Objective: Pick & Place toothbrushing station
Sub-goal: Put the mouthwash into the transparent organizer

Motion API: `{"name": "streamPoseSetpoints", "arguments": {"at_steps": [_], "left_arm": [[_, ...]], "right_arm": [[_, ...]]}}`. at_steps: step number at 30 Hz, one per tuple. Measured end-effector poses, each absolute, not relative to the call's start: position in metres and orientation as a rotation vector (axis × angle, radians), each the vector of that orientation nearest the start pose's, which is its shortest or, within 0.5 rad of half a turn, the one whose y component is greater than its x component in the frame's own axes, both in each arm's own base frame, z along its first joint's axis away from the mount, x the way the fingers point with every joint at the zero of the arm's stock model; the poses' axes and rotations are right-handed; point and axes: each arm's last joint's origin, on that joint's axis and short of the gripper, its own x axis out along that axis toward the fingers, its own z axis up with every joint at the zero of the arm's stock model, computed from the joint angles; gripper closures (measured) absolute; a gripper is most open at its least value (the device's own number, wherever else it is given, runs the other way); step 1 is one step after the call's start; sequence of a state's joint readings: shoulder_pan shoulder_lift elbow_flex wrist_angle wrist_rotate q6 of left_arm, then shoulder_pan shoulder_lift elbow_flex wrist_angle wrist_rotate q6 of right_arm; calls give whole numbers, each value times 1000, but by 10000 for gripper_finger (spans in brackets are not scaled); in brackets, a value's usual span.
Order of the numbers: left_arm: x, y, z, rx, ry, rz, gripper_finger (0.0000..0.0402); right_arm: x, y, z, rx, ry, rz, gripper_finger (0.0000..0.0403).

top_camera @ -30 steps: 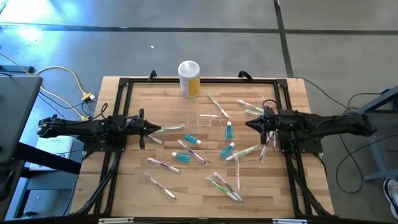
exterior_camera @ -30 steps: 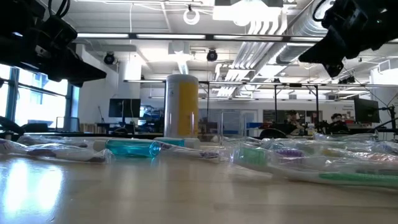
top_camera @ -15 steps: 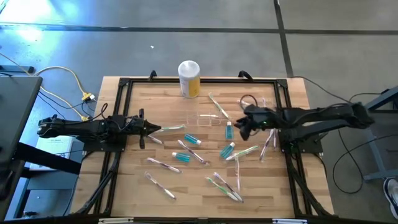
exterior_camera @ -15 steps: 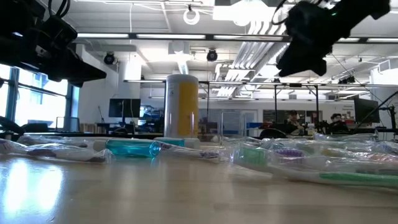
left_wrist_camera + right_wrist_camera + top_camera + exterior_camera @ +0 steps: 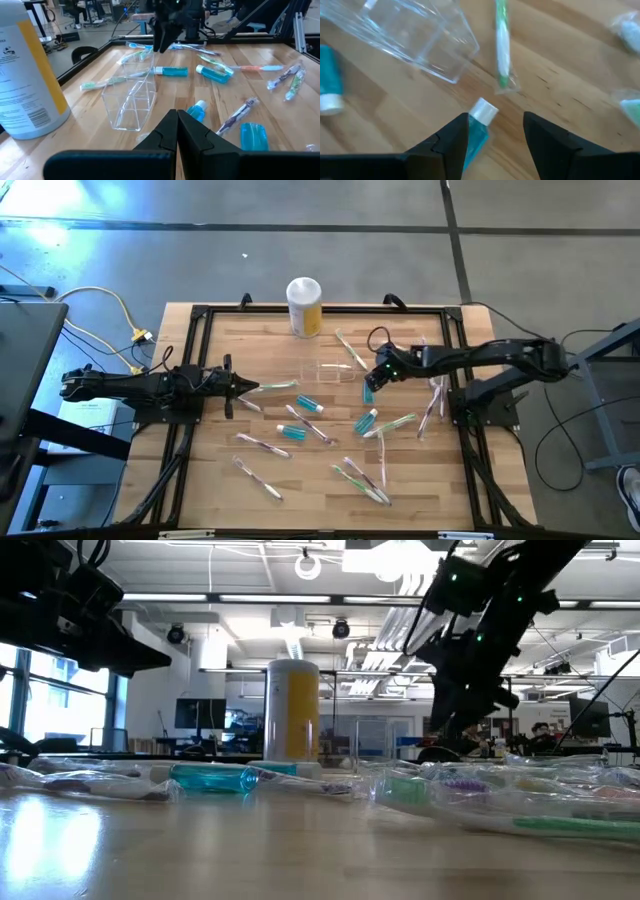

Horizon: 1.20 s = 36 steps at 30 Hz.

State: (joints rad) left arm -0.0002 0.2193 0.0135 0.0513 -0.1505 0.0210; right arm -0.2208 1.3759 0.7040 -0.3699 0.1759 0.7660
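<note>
Our right gripper (image 5: pixel 372 383) hangs spread over a teal tube (image 5: pixel 479 131).
The clear station (image 5: pixel 327 372) lies at table centre, at its nine o'clock; our left gripper (image 5: pixel 250 389) waits pinched.

arms: black, jointed | right arm (image 5: pixel 470 358): looped cable (green lights) | fingers: dark

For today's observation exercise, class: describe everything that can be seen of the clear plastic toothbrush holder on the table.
The toothbrush holder is a small, boxy, colourless container of see-through plastic with inner dividers. It lies tipped on its side on the wooden table, empty, near the middle toward the far edge, in front of the yellow canister. A packaged green toothbrush lies close by one end. Neither gripper touches it; the right gripper, jaws open, hovers just beside it.
</note>
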Motion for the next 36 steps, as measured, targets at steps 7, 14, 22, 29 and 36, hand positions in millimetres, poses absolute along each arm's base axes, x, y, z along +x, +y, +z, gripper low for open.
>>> {"name": "streamPoseSetpoints", "arguments": {"at_steps": [7,14,22,29,36], "left_arm": [[110,4,155,33,156,150,401],[110,4,155,26,157,150,401],[109,4,153,3,175,132,401],[109,3,152,1,178,118,401],[109,3,152,1,178,119,401]], "right_arm": [[252,-62,157,734,855,-755,221],[259,-61,148,751,862,-718,221],[265,-62,132,766,886,-736,221],[268,-64,124,734,883,-778,223],[267,-65,124,717,880,-806,279]]}}
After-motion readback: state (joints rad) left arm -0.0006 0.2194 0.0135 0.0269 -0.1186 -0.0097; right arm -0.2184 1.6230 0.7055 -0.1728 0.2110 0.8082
